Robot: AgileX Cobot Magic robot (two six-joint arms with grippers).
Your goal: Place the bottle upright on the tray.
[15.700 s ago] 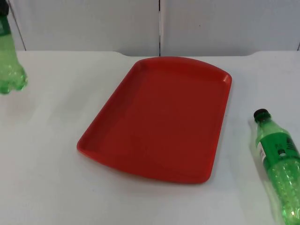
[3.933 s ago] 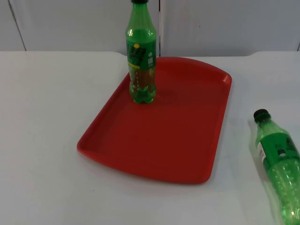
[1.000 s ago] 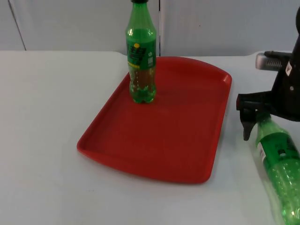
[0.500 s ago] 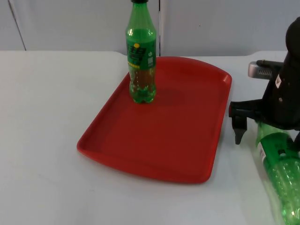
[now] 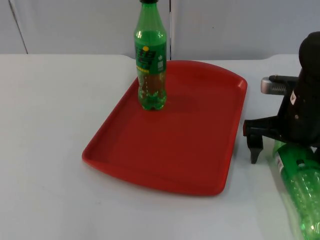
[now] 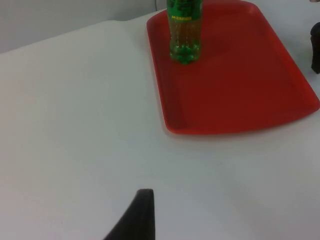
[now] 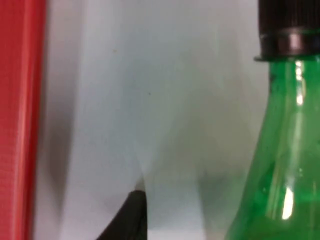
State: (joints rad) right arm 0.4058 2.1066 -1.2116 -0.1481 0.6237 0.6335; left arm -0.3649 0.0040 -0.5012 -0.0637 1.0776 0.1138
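Observation:
One green bottle [image 5: 150, 65] with a black cap stands upright on the far left part of the red tray [image 5: 200, 165]; the left wrist view also takes in this bottle [image 6: 184, 30] and the tray [image 6: 240, 95]. A second green bottle [image 5: 302, 195] lies on the table right of the tray. My right gripper [image 5: 286, 147] hangs open over its neck, one fingertip [image 5: 255, 150] between tray and bottle. In the right wrist view the neck [image 7: 282, 150] and black cap [image 7: 290, 25] lie beside a fingertip [image 7: 129, 215]. My left gripper [image 6: 142, 220] waits over bare table, left of the tray.
The tray's right rim [image 7: 20, 120] runs close to the right gripper's left finger. White table lies open in front of and to the left of the tray. A grey partition wall [image 5: 225, 25] closes the far edge.
The right arm has come in and sunk over the lying bottle's neck, shifting slightly toward the tray and the front. Further back, the first bottle was stood on the tray.

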